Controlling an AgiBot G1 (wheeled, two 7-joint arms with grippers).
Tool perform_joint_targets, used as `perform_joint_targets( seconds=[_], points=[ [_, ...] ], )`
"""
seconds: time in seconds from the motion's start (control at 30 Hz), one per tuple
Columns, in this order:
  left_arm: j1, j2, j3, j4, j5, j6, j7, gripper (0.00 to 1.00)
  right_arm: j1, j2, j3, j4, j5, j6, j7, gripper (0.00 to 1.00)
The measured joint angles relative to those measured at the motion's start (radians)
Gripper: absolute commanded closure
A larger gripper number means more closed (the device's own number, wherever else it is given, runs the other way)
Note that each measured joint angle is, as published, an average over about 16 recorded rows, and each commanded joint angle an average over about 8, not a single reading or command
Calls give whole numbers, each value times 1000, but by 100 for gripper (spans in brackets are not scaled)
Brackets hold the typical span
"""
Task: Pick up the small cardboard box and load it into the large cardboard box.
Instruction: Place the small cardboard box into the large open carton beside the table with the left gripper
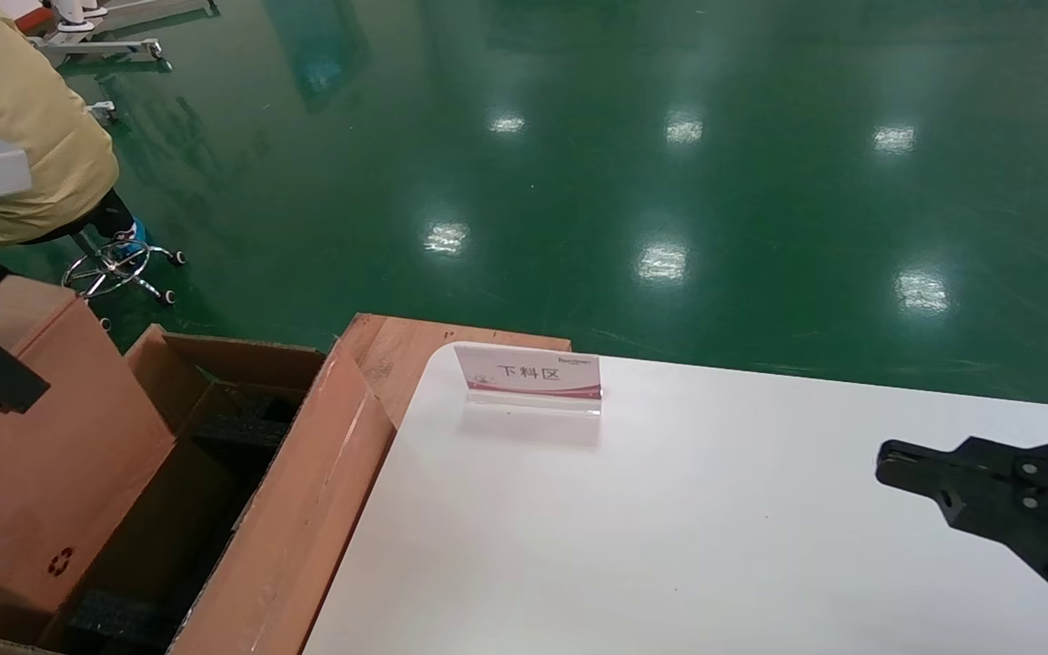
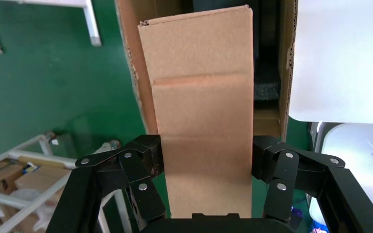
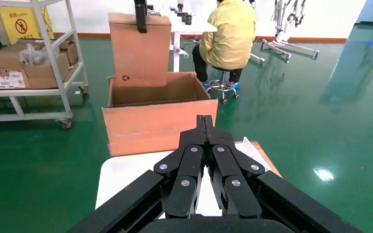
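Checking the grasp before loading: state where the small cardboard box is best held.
Hold the small cardboard box across its two broad faces at the upper end, from above: it stands upright, lower end entering the large cardboard box. The left end effector clamps it so.

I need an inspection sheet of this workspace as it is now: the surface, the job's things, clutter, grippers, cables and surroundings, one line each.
Surface: white table, bare apart from one sign.
Job's things: small cardboard box held upright, its lower end in the open top of the large cardboard box; black foam shows inside.
Clutter: small sign stand near the table's far edge.
Grippers: left gripper shut on the small cardboard box's broad faces; right gripper shut, empty, over the table.
Cables: a black cable loop at the head view's top left corner.
Surroundings: green floor; seated person in yellow on a stool; shelf cart with cartons.
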Motion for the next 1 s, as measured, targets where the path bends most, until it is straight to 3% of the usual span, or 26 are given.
perform_joint_targets(
  seconds=[0.6,1.0],
  points=[
    [74,-305,-186,-147,267,-52,-36,100,0,0,-1,0,1,0,-1,0],
    [199,-403,-281,-128,336,-102,16,100,0,1,-2,0,1,1,-1,0]
  ],
)
